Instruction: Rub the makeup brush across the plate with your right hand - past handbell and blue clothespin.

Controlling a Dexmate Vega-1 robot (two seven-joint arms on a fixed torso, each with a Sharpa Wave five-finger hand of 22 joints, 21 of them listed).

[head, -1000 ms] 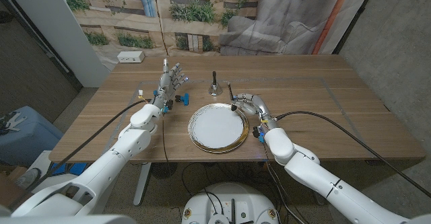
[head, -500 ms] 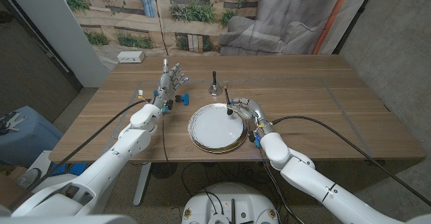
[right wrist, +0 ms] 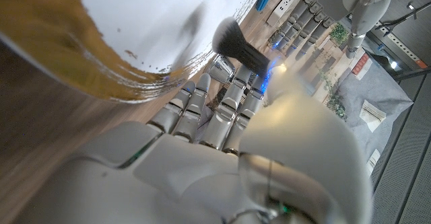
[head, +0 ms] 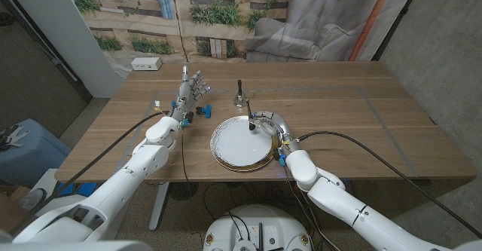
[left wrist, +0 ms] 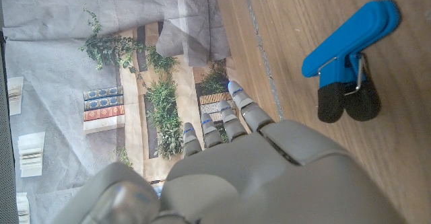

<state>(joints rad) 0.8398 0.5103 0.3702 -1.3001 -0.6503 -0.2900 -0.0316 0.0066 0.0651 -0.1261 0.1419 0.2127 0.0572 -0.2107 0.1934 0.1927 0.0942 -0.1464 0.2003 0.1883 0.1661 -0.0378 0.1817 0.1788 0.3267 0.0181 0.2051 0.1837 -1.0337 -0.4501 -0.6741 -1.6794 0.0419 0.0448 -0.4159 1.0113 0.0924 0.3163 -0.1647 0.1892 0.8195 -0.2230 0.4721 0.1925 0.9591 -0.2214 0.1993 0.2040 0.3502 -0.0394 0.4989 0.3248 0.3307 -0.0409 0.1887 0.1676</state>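
White arms, grey fingers (left wrist: 239,103) (blue-tipped), black cables.

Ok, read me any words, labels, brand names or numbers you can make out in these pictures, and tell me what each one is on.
No text can be read.
Book spines on the printed backdrop: markings too small and blurred to read.
White box at the table's far edge: no readable label.
Plate, handbell, blue clothespin and makeup brush: no visible lettering.
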